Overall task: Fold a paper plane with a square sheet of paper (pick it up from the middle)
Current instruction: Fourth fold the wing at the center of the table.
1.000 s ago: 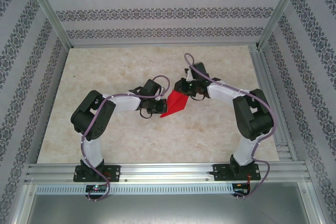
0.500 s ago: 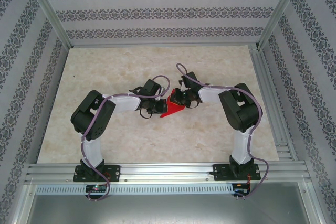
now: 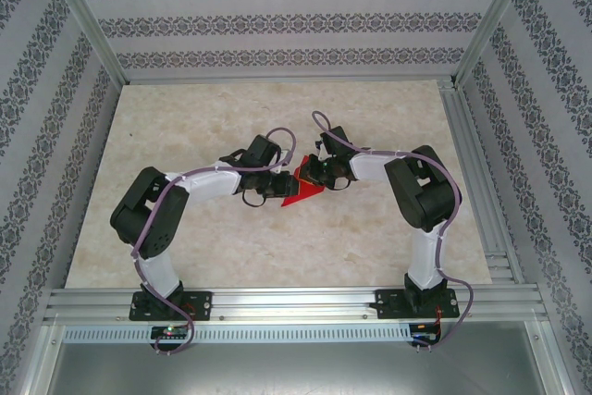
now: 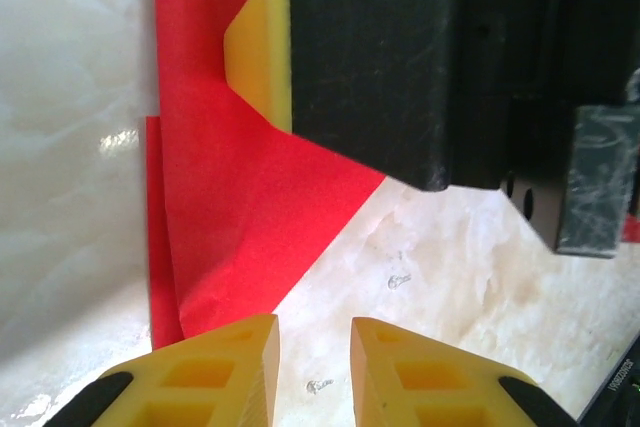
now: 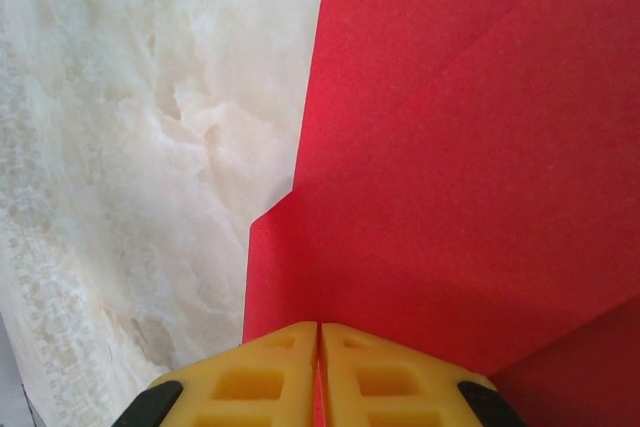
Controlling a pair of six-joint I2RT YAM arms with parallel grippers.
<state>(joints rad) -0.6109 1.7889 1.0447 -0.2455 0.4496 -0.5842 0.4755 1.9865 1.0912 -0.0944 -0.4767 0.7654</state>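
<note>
The red paper (image 3: 302, 193) lies partly folded into a pointed shape at the middle of the table, between the two grippers. In the right wrist view the paper (image 5: 450, 197) shows layered flaps, and my right gripper (image 5: 318, 342) is shut on its edge, with a red sliver pinched between the pads. My left gripper (image 4: 315, 342) stands open just off the paper's (image 4: 230, 217) slanted edge, with bare table between its tips. One yellow finger (image 4: 258, 47) of the right gripper rests on the paper in the left wrist view. From above, my left gripper (image 3: 274, 193) and right gripper (image 3: 311, 178) nearly meet.
The marble-patterned table (image 3: 185, 136) has open surface on all sides of the arms. An aluminium frame rail (image 3: 467, 154) runs along the right edge and another rail (image 3: 296, 301) along the near edge. Patterned walls enclose the back and sides.
My right gripper moved down toward the table. The left gripper has since opened and let go of the paper, and its arm's elbow has swung left.
</note>
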